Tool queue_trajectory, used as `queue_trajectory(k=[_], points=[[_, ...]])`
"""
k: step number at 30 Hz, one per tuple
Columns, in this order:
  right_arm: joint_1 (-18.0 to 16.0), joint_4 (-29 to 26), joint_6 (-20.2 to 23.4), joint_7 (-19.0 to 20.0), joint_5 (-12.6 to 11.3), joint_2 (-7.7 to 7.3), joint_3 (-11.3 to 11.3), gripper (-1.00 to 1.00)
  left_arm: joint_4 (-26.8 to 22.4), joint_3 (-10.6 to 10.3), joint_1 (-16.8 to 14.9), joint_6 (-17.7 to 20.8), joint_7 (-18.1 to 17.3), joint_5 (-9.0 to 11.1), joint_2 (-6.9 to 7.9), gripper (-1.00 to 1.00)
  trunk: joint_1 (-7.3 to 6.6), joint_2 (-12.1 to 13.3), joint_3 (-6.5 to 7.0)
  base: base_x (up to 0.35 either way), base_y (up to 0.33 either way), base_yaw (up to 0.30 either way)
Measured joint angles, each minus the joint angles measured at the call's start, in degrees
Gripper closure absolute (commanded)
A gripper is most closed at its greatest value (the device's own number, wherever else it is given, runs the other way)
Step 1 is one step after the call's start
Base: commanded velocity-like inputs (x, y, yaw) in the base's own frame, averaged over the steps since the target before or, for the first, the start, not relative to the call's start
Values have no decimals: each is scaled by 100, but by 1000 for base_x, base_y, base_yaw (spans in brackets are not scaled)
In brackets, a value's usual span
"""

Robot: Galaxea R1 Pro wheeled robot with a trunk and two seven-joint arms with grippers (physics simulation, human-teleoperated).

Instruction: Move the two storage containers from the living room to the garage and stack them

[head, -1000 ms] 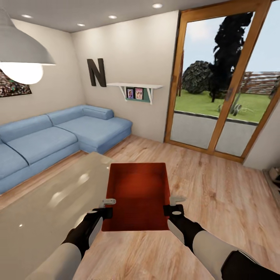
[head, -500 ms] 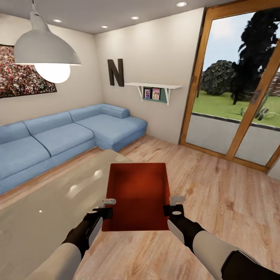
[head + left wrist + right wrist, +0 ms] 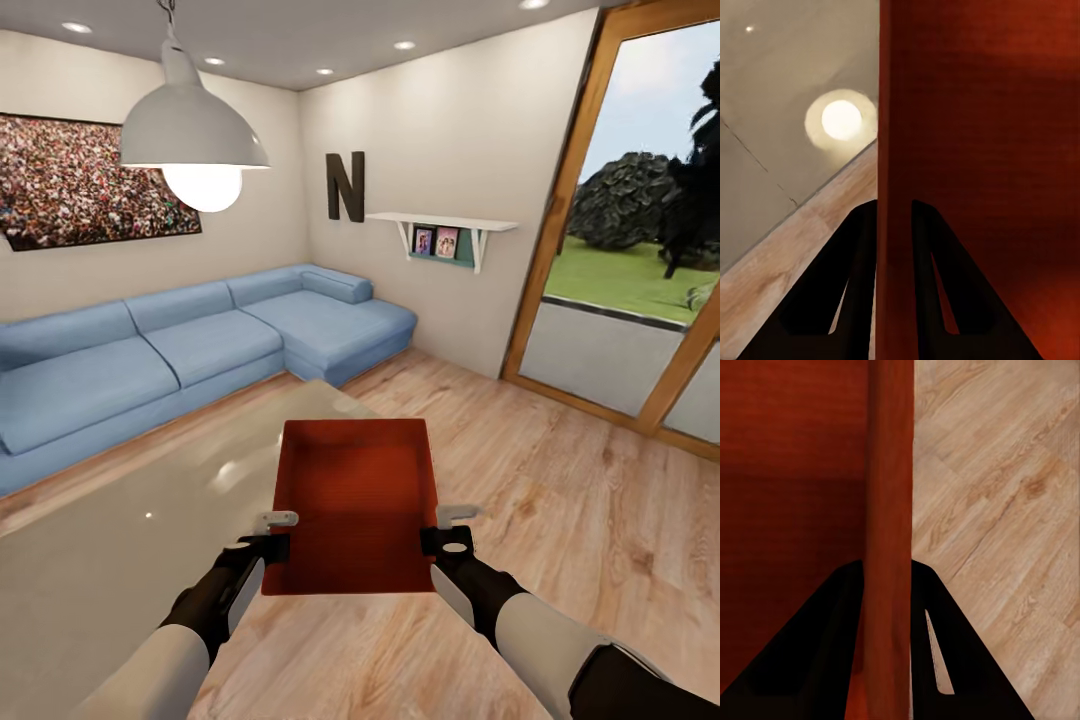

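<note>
I carry one orange-red storage container [image 3: 355,505] in front of me, held level above the living room's wood plank floor [image 3: 560,540]. My left gripper [image 3: 277,535] is shut on its left wall, and my right gripper [image 3: 447,530] is shut on its right wall. In the left wrist view the black fingers [image 3: 847,285] straddle the container's thin wall [image 3: 894,150]. The right wrist view shows the same pinch, fingers [image 3: 937,660] on either side of the container's wall [image 3: 889,510]. The container is empty inside.
A glass coffee table [image 3: 110,550] lies low at my left, under the container's left edge. The blue corner sofa [image 3: 190,350] runs along the far wall, with a pendant lamp [image 3: 195,145] hanging above. Glass doors with a wooden frame [image 3: 640,260] stand at the right.
The whole picture has slid to the right, so the camera has turned left. The container and both grippers keep the same place in the view.
</note>
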Motion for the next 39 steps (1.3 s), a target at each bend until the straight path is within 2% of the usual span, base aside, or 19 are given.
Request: queue_trajectory(k=[39], points=[[0, 0, 0, -1, 4, 2, -5, 100, -8, 2, 0, 8, 1, -7, -1, 100, 0, 0, 0, 0, 0, 280]])
